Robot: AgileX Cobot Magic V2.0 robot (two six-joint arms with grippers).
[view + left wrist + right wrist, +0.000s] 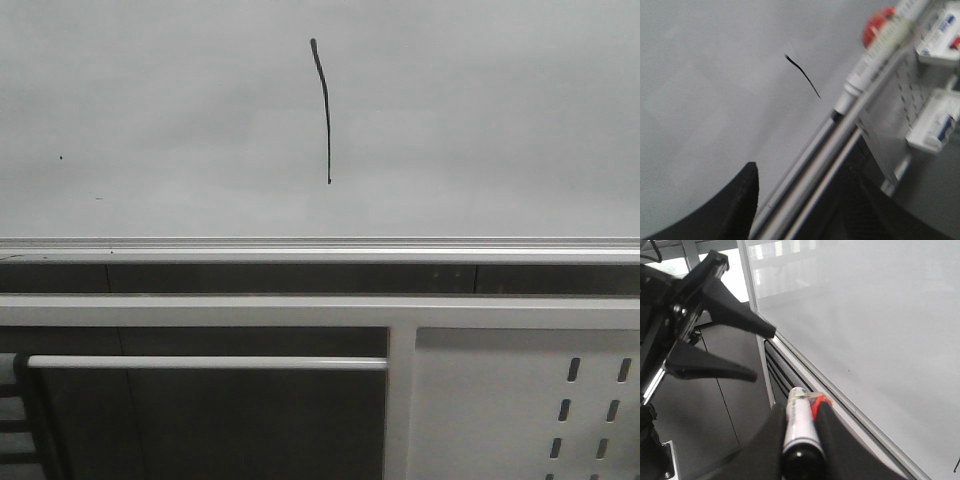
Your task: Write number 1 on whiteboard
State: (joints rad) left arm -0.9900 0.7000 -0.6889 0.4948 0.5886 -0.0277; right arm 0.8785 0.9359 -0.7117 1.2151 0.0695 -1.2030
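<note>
Before you, the whiteboard (480, 120) fills the upper field, with the number 1 (323, 108) on it slightly left of centre. Its bottom rail (320, 248) runs below the stroke. Beneath the rail, a perforated panel (520, 400) sits at lower right and a horizontal bar (205, 363) at lower left.

1. One whiteboard (480, 120), with one silver bottom rail (320, 248).
2. One black marker stroke, the number 1 (324, 105).
3. Two tiny dark specks (61, 157) on the board.
4. One marker pen (801, 427).
5. One white perforated panel (500, 410).
6. Two grippers: left gripper (757, 352), right gripper (801, 415).
</note>
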